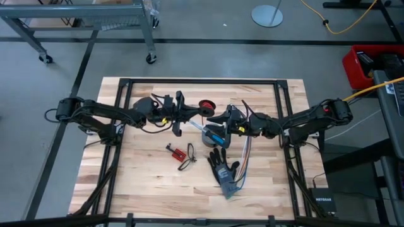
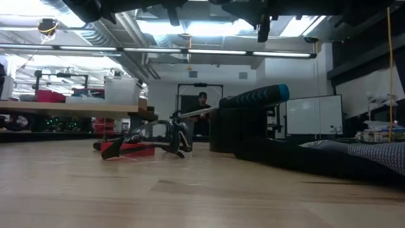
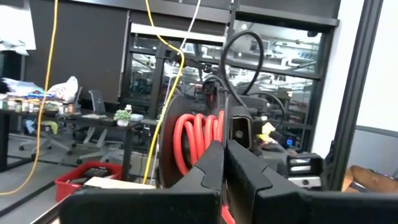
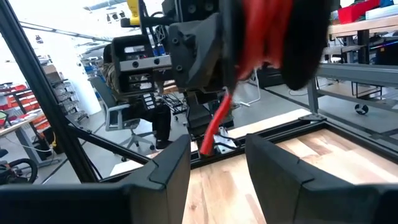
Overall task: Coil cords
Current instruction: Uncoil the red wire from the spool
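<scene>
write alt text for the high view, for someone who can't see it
Seen from above, two dark robot arms meet over a wooden table: the left gripper, shut, holds up a red coiled cord, and the open right gripper faces it. Below lie a black glove, a small red board and ribbon wires.

I see wood table [image 1: 145,170]. Grey tape roll [image 1: 210,133] sits near middle, blue-handled tool [image 1: 214,133] resting across it. Black glove [image 1: 222,168] lies nearer front edge, colourful ribbon wires [image 1: 244,157] just beside it. Small red board [image 1: 175,151] lies apart on other side. Metal cart [image 1: 95,25] stands on floor behind. Person [image 2: 202,111] stands far back in room.
</scene>
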Controlling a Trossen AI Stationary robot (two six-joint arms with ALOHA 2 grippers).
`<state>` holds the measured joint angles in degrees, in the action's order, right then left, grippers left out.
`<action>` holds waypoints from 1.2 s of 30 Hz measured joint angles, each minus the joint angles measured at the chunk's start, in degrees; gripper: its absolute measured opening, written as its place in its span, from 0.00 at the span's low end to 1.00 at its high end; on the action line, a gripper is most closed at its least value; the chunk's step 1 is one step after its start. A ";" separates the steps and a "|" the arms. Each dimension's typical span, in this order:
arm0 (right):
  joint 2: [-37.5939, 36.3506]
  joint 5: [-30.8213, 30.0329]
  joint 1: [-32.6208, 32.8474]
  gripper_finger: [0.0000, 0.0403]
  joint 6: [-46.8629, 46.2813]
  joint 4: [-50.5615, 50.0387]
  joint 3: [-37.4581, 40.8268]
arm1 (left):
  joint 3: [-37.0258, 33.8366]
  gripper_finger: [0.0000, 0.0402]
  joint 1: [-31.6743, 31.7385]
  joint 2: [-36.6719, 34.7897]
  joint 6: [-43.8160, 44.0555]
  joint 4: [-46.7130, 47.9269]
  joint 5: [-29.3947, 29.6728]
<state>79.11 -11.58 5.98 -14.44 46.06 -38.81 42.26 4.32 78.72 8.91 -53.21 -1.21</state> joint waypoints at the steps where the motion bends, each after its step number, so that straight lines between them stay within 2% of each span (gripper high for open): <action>1: 0.00 -0.19 0.00 0.39 0.00 0.00 0.00 | -0.02 0.00 -0.17 0.00 0.00 0.00 0.00; 10: 0.00 1.11 0.00 0.39 -0.23 0.44 0.02 | -0.04 0.00 -0.64 0.85 -0.92 -3.66 0.38; 20: 0.00 2.13 0.00 0.39 -0.24 0.50 0.04 | 0.16 0.00 -0.60 5.59 -0.19 -10.13 0.39; 29: 0.00 1.85 0.00 0.39 -0.24 0.42 0.07 | 3.31 0.00 -0.64 7.13 0.04 -9.47 -1.02; 32: 0.00 1.73 0.00 0.35 -0.24 0.39 0.07 | 3.41 0.00 -0.84 7.10 0.33 -8.54 -1.16; 36: -0.02 1.72 0.00 0.22 -0.24 0.39 0.07 | 3.41 0.00 -1.49 7.08 0.33 -8.39 -1.16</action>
<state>79.09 -9.87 5.98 -14.68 46.46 -38.74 45.67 2.83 85.80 9.23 -61.60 -2.37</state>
